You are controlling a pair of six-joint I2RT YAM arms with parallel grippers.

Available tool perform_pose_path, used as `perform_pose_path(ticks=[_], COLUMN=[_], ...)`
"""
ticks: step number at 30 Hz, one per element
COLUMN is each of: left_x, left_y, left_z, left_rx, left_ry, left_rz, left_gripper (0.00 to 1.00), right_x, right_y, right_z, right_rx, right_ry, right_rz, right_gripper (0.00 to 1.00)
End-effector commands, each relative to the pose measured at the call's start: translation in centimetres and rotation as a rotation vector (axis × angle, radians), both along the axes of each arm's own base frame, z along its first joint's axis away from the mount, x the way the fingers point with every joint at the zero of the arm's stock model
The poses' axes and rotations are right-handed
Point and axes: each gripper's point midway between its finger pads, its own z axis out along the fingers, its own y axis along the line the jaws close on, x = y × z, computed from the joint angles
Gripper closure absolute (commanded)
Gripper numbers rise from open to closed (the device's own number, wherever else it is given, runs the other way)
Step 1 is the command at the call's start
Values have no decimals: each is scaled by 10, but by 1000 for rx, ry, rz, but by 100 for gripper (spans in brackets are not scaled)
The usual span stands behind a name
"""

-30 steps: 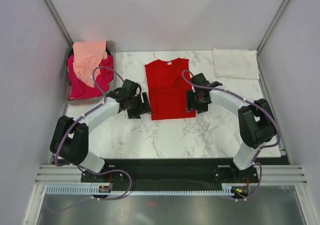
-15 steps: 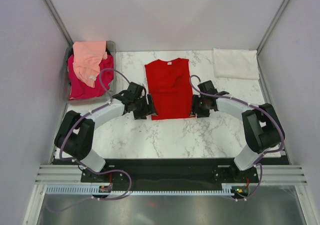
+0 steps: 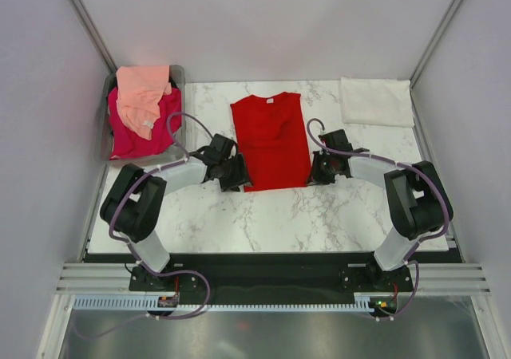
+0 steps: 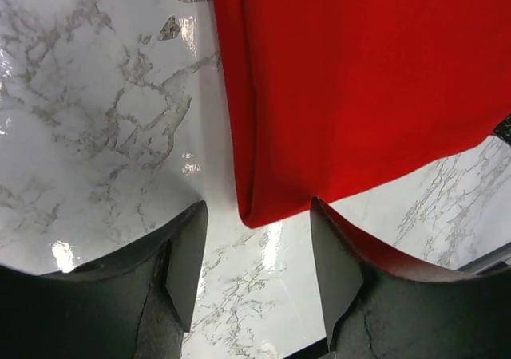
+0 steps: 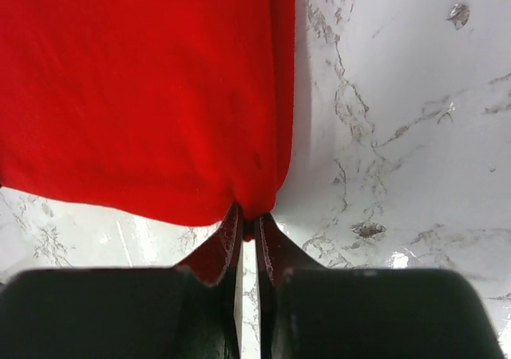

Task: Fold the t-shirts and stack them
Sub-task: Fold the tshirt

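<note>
The bright red t-shirt (image 3: 271, 140) lies flat on the marble table, folded into a long strip with its collar at the far end. My left gripper (image 3: 238, 175) is at the shirt's near left corner. In the left wrist view its jaws (image 4: 257, 215) stand open, and the folded corner of the red cloth (image 4: 359, 80) reaches just between the tips without touching them. My right gripper (image 3: 317, 170) is at the near right corner. In the right wrist view it (image 5: 249, 215) is shut on the red hem (image 5: 144, 88), pinching the corner.
A grey bin (image 3: 179, 76) at the back left holds a magenta-pink tee (image 3: 132, 132) with a peach one (image 3: 142, 88) on top. A folded cream-white tee (image 3: 377, 101) lies at the back right corner. Walls enclose the table on three sides.
Both grippers have moved in and down to the red shirt's near corners. The right jaws have closed on the right corner. The left jaws have narrowed a little but remain open.
</note>
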Motion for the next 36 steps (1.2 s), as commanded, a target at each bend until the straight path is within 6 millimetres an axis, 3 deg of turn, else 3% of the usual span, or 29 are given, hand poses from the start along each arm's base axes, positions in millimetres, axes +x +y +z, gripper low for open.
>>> perform_pose_path(ticks=[1, 4, 10, 14, 19, 21, 23, 24, 25, 26, 28, 29, 31, 36], left_x=[8, 7, 3, 9, 5, -9, -22, -33, -40, -53, -78, -86, -106, -151], left_y=[-8, -14, -21, -18, -17, -15, -18, -17, -21, -26, -33, -35, -34, -35], left_z=[-6, -10, -16, -16, 15, 24, 45, 44, 52, 64, 70, 84, 84, 112], left_rx=[-14, -22, -13, 18, 16, 28, -7, -16, -43, -60, -70, -99, -104, -183], left_ry=[-10, -4, -1, -12, -52, -46, -69, -53, -54, -66, -56, -79, -54, -51], left_rz=[26, 21, 23, 43, 44, 34, 32, 29, 30, 9, -10, -14, 0, -9], left_gripper=[39, 44, 65, 98, 98, 98, 98, 98, 98, 98, 98, 98, 98, 98], right_x=[-7, -9, -15, -21, -35, -47, -57, -60, -75, -81, -101, -108, -124, -156], right_y=[-1, 0, 1, 0, -6, -17, -22, -21, -24, -22, -25, -20, -23, -20], right_z=[-16, -20, -24, -25, -6, 4, 12, 27, 26, 40, 47, 65, 79, 125], right_rx=[1, 7, 18, 23, 23, -8, -15, 12, 10, 25, 26, 53, 50, 94], right_ry=[25, 33, 44, 52, 50, 64, 62, 32, 61, 21, 46, -3, 1, -64], right_rz=[23, 29, 32, 28, -4, -53, -84, -107, -113, -112, -134, -121, -154, -151], right_gripper=[90, 94, 100, 100, 100, 100, 100, 100, 100, 100, 100, 100, 100, 100])
